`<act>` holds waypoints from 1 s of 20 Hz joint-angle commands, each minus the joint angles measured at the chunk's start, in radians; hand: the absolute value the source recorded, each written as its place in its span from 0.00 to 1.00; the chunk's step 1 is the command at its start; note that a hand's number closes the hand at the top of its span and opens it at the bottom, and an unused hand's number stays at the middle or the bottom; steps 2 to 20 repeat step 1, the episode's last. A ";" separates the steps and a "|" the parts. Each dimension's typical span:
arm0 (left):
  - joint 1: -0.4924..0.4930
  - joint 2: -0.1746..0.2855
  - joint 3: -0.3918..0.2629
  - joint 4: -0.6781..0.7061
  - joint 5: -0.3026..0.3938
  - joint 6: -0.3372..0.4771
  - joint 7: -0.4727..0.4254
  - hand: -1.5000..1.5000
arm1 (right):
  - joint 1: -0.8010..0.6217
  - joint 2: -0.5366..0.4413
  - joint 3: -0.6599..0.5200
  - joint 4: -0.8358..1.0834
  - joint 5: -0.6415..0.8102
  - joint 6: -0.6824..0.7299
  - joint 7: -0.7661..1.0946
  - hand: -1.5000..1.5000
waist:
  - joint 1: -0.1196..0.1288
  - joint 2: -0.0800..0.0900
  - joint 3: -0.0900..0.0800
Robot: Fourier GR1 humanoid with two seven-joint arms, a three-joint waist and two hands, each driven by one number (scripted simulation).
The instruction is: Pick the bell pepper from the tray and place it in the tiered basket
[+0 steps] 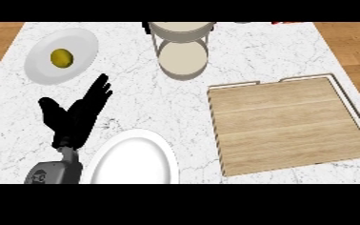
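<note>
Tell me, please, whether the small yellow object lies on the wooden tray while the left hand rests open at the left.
Not quite: the head view shows the small yellow object on the upper-left plate, not the wooden tray. The left hand does rest open at the left.

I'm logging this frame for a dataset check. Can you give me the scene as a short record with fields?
surface: white marble counter
tray: wooden tray at right, nothing showing on it
basket: tiered basket at top centre, no pepper visible in it
far plate: white plate at upper left, holding a small yellow-green item
near plate: second white plate at bottom centre, bare
left hand: left hand at left, open, fingers straight, holding nothing
right hand: not in view
</note>
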 commanded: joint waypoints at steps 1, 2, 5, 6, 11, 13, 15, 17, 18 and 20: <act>0.002 0.017 -0.004 -0.035 0.006 -0.017 0.030 0.50 | 0.173 -0.080 -0.102 -0.212 -0.129 0.132 0.070 0.00 | 0.017 0.006 0.000; 0.002 0.017 -0.004 -0.035 0.006 -0.017 0.030 0.50 | 0.173 -0.080 -0.102 -0.212 -0.129 0.132 0.070 0.00 | 0.017 0.006 0.000; 0.002 0.017 -0.004 -0.035 0.006 -0.017 0.030 0.50 | 0.173 -0.080 -0.102 -0.212 -0.129 0.132 0.070 0.00 | 0.017 0.006 0.000; 0.002 0.017 -0.004 -0.035 0.006 -0.017 0.030 0.50 | 0.173 -0.080 -0.102 -0.212 -0.129 0.132 0.070 0.00 | 0.017 0.006 0.000; 0.002 0.017 -0.004 -0.035 0.006 -0.017 0.030 0.50 | 0.173 -0.080 -0.102 -0.212 -0.129 0.132 0.070 0.00 | 0.017 0.006 0.000; 0.002 0.017 -0.004 -0.035 0.006 -0.017 0.030 0.50 | 0.173 -0.080 -0.102 -0.212 -0.129 0.132 0.070 0.00 | 0.017 0.006 0.000; 0.002 0.017 -0.004 -0.035 0.006 -0.017 0.030 0.50 | 0.173 -0.080 -0.102 -0.212 -0.129 0.132 0.070 0.00 | 0.017 0.006 0.000; 0.002 0.017 -0.004 -0.035 0.006 -0.017 0.030 0.50 | 0.173 -0.080 -0.102 -0.212 -0.129 0.132 0.070 0.00 | 0.017 0.006 0.000; 0.002 0.017 -0.004 -0.035 0.006 -0.017 0.030 0.50 | 0.173 -0.080 -0.102 -0.212 -0.129 0.132 0.070 0.00 | 0.017 0.006 0.000; 0.002 0.017 -0.004 -0.035 0.006 -0.017 0.030 0.50 | 0.173 -0.080 -0.102 -0.212 -0.129 0.132 0.070 0.00 | 0.017 0.006 0.000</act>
